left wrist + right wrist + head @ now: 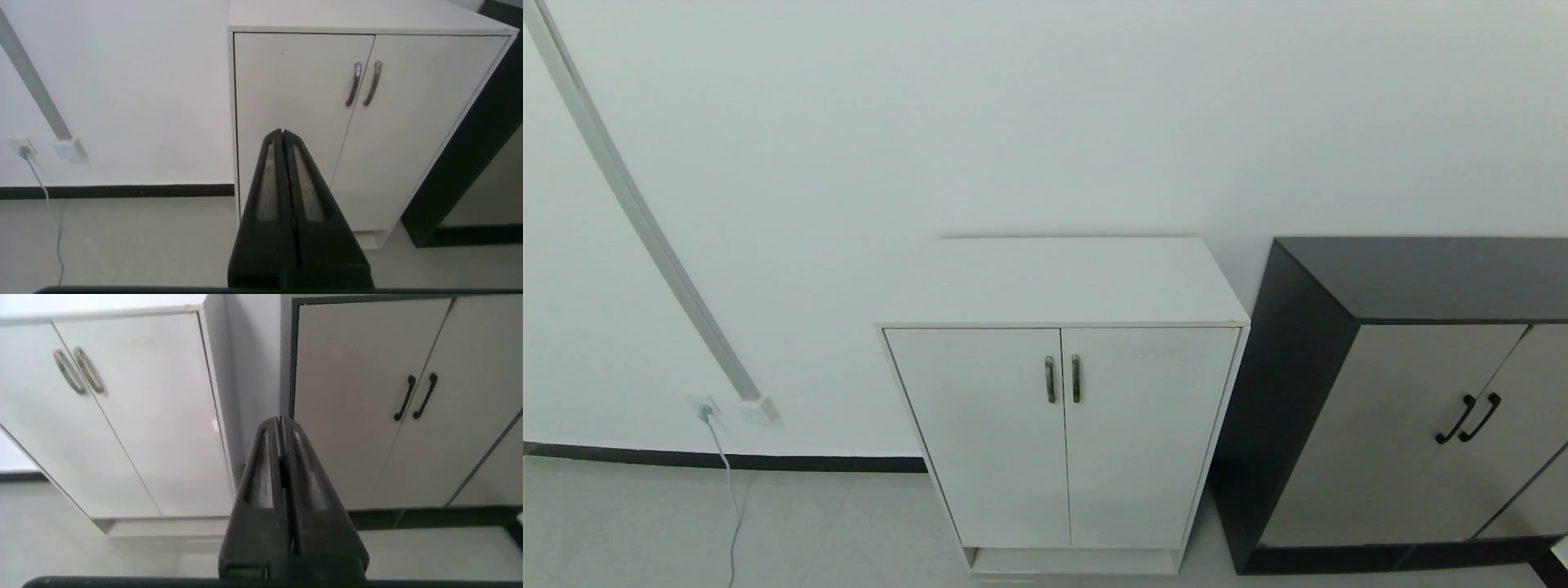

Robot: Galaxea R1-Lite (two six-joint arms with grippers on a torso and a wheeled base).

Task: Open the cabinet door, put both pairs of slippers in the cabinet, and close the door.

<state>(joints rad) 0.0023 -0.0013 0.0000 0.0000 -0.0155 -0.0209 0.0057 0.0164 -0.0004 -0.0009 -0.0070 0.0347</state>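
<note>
A white two-door cabinet [1062, 433] stands against the wall with both doors closed. Two metal handles [1063, 379] sit side by side at the middle seam. In the left wrist view the cabinet [368, 122] is ahead and my left gripper [283, 135] is shut with nothing in it, well short of the doors. In the right wrist view the white cabinet's doors [122, 416] show beside the dark one, and my right gripper [280, 423] is shut and empty, also away from the doors.
A black cabinet with grey doors [1405, 408] stands directly right of the white one. Left of it, a wall socket with a plugged cable [707, 412] trails onto the grey floor [645, 523]. A cable duct [629, 204] runs up the wall.
</note>
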